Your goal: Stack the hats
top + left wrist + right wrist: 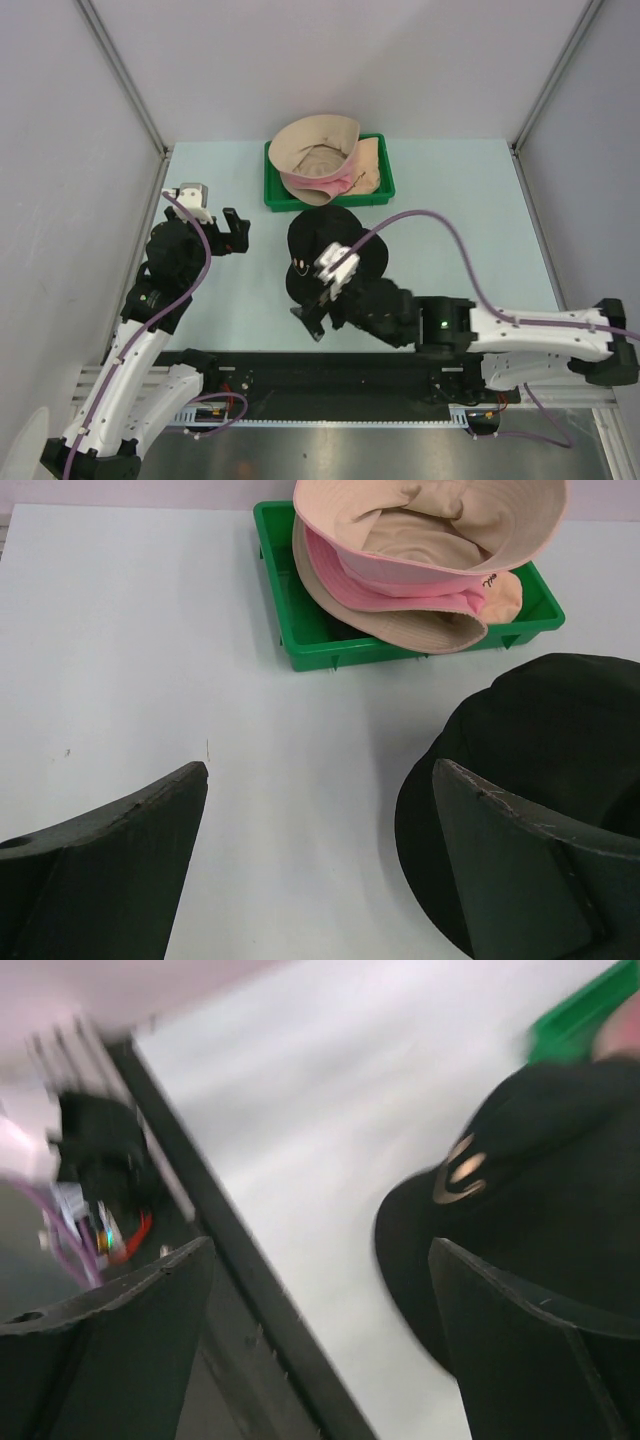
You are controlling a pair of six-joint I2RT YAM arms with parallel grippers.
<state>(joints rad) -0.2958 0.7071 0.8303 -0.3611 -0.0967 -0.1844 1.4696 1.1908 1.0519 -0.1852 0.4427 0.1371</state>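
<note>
A black hat (345, 240) lies flat on the table in front of the green tray (272, 190). In the tray a beige hat (312, 148) sits opening-up on a pink hat (338, 183); a beige brim (430, 632) shows under the pink hat (400, 580). My right gripper (303, 298) hangs open at the black hat's near-left edge with nothing between its fingers; its wrist view, blurred, shows the black hat (540, 1150) beside the right finger. My left gripper (236, 232) is open over bare table, left of the black hat (560, 730).
The green tray (300, 630) stands at the back middle of the table. The black rail (230, 1260) along the table's near edge runs just beside my right gripper (320, 1245). Grey walls close in the left, right and back. My left gripper (320, 765) faces the tray.
</note>
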